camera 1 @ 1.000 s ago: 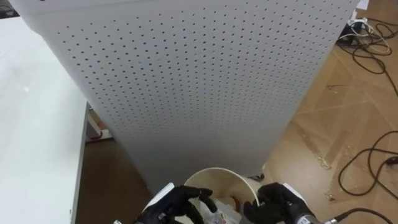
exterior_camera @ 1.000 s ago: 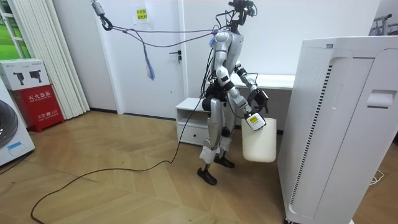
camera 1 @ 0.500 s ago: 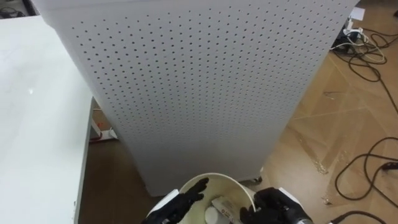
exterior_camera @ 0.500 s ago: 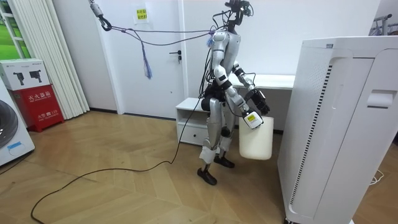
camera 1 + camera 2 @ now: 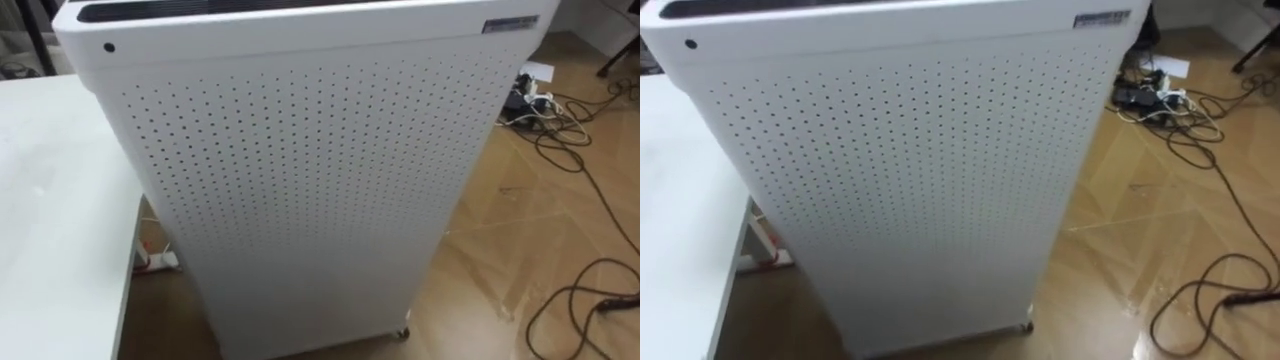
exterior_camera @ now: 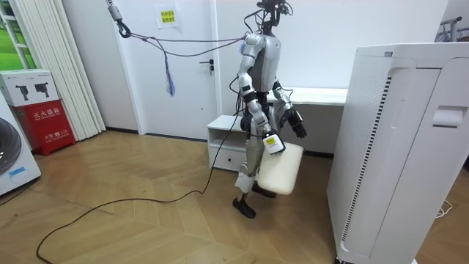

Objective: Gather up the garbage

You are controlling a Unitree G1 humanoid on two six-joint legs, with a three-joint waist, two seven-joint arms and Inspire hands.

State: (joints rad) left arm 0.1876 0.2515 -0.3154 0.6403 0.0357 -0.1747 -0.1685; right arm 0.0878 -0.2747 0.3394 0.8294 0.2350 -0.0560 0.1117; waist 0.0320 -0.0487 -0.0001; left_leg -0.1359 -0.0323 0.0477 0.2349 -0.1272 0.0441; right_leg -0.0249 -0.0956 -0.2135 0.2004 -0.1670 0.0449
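Note:
In the room view I stand between a low white cabinet and a tall white appliance, facing the appliance. A cream waste bin hangs tilted in front of my thighs. My right hand, on the arm nearer the camera, grips the bin at its upper rim. My left hand is raised just above and beyond the rim, and its fingers are too small to read. What lies inside the bin is hidden.
The appliance's perforated white panel stands right before me. A white table lies to my left. Dark cables and a power strip lie on the wooden floor to the right. A red box stands far off.
My upper body has shifted back toward the room view's left, and the bin has swung that way and tipped. The eye view has risen up the appliance, which is the camera's own move.

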